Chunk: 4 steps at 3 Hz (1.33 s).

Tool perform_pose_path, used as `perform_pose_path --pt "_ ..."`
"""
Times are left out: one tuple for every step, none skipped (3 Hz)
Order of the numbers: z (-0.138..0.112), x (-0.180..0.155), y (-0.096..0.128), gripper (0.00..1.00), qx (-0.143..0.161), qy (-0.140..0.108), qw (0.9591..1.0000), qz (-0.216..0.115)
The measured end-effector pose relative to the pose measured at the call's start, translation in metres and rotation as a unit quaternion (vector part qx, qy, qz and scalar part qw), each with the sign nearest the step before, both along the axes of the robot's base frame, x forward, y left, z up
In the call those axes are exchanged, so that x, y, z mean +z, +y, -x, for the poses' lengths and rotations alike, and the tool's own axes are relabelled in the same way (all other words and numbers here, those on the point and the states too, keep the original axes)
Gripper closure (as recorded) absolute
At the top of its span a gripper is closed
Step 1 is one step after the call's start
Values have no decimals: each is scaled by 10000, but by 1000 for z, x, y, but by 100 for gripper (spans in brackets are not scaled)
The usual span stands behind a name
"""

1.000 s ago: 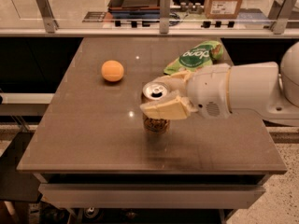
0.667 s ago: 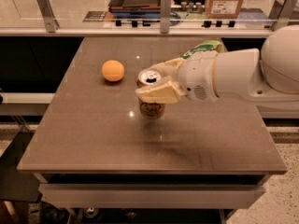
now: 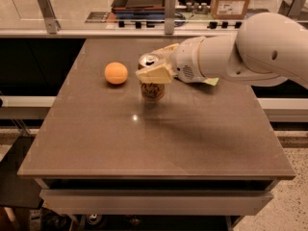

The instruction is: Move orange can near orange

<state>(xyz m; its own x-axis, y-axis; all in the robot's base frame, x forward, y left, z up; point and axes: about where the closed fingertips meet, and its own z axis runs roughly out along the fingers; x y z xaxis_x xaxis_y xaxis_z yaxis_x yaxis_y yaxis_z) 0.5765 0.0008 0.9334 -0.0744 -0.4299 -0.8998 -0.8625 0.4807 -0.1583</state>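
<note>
— Start at the near edge. What's there?

— The surface: a flat, brown, smooth slab with a small glint of light on it.

— And the can?

— Past the middle, in the far half, a little left of centre. It stands upright, long axis vertical, silver top and tab facing up. It is an orange-gold metal cylinder with dark swirls on its side. I cannot tell whether its base touches the surface.

— Is the pincer on it?

— Yes, clenched around the can's upper part. One cream, flat pad lies across the near side and the other sits behind the rim. The arm, white, rounded and glossy, reaches in from the right edge.

— The orange?

— A plain matte ball just left of the can, near it but apart.

— Has anything changed?

— The can sat nearer the front edge a moment ago. It has gone toward the far edge and the gap to the orange is smaller. The orange has not moved.

— Farther back?

— A pale green sliver of bag shows under the arm. Beyond the far edge stands a cardboard box.
</note>
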Motion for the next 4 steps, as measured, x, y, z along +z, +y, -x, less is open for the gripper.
perform_pose_path --pt "-30 -4 12 100 -53 5 10000 -11" --pt "-51 -12 20 100 -113 58 9999 -58" --pt "-67 -24 22 100 -151 98 9998 -64" --pt "-79 -35 22 100 -244 84 9996 -83"
